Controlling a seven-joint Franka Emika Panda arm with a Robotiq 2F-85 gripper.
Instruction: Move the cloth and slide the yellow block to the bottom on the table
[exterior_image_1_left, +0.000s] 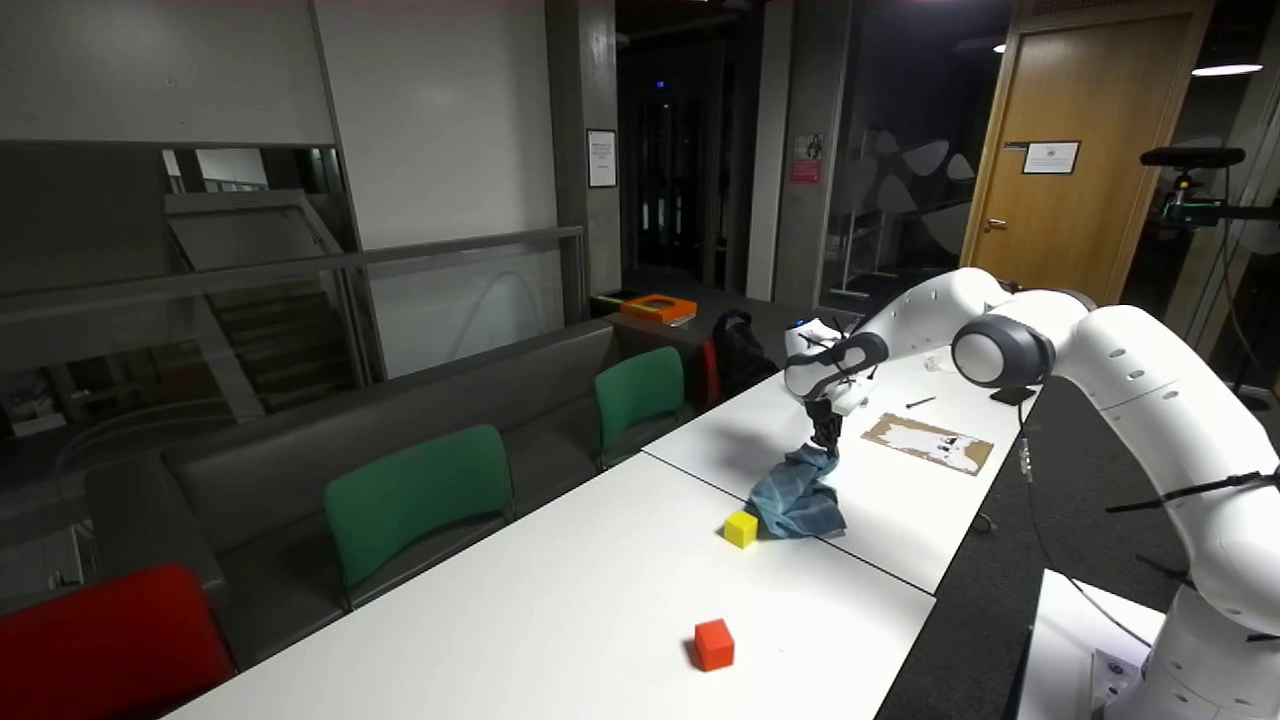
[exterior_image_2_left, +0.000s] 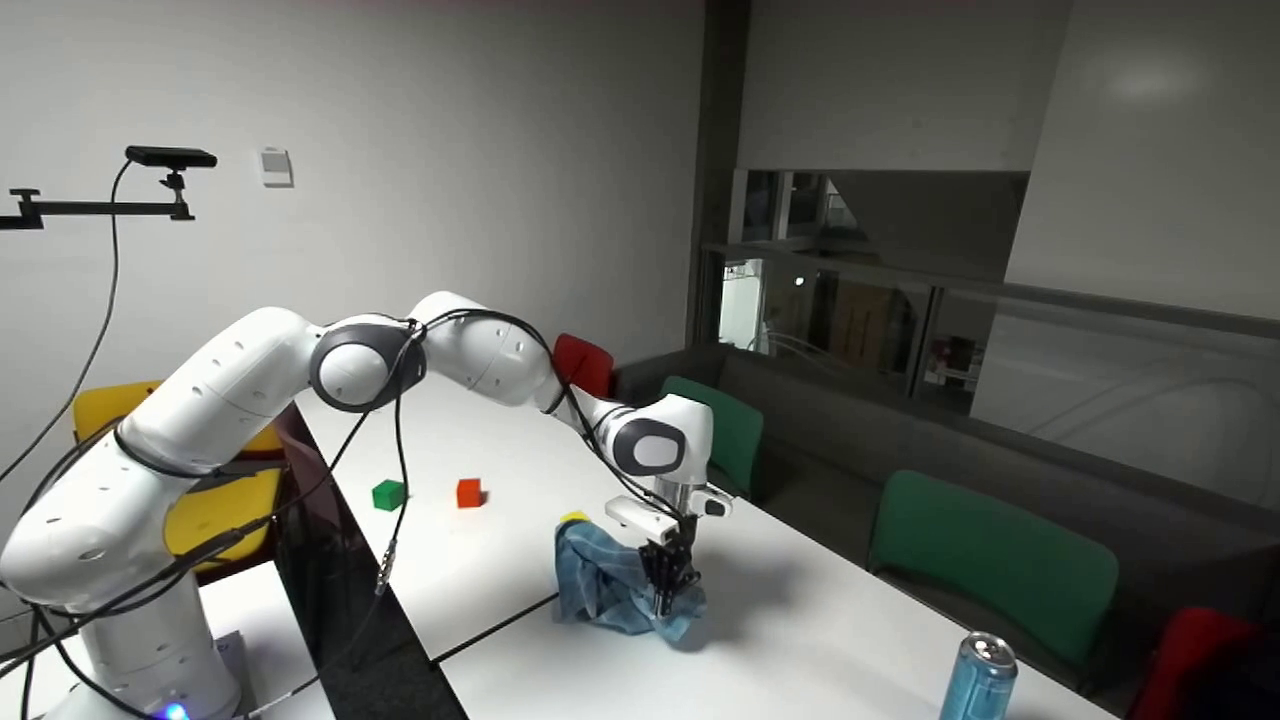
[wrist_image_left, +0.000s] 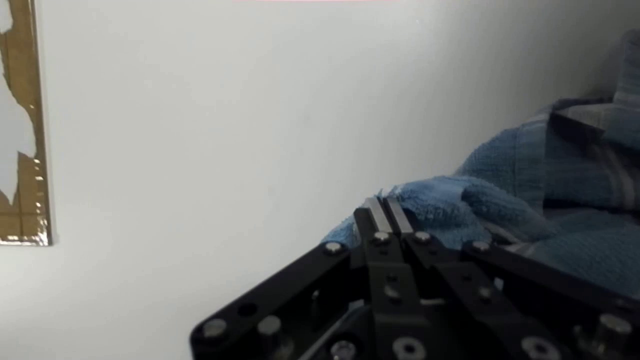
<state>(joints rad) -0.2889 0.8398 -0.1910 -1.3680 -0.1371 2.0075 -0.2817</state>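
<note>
The place looks like a meeting area in an office or campus building. In an exterior view, by the clock, white tables (exterior_image_1_left: 560, 610) adjoin at six, a green chair (exterior_image_1_left: 420, 500) and a red chair (exterior_image_1_left: 110, 635) stand toward eight, and a dark bench (exterior_image_1_left: 260, 465) runs between eight and nine. A framed notice (exterior_image_1_left: 602, 158) hangs on a pillar (exterior_image_1_left: 598, 75) near twelve; at two, a wooden door (exterior_image_1_left: 1115, 110) bears a sign (exterior_image_1_left: 1050, 157) beside a patterned glass wall (exterior_image_1_left: 915, 165).

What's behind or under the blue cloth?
In an exterior view, a sliver of the yellow block shows behind the blue cloth, which covers the rest. Whatever lies under the cloth can't be seen.
</note>
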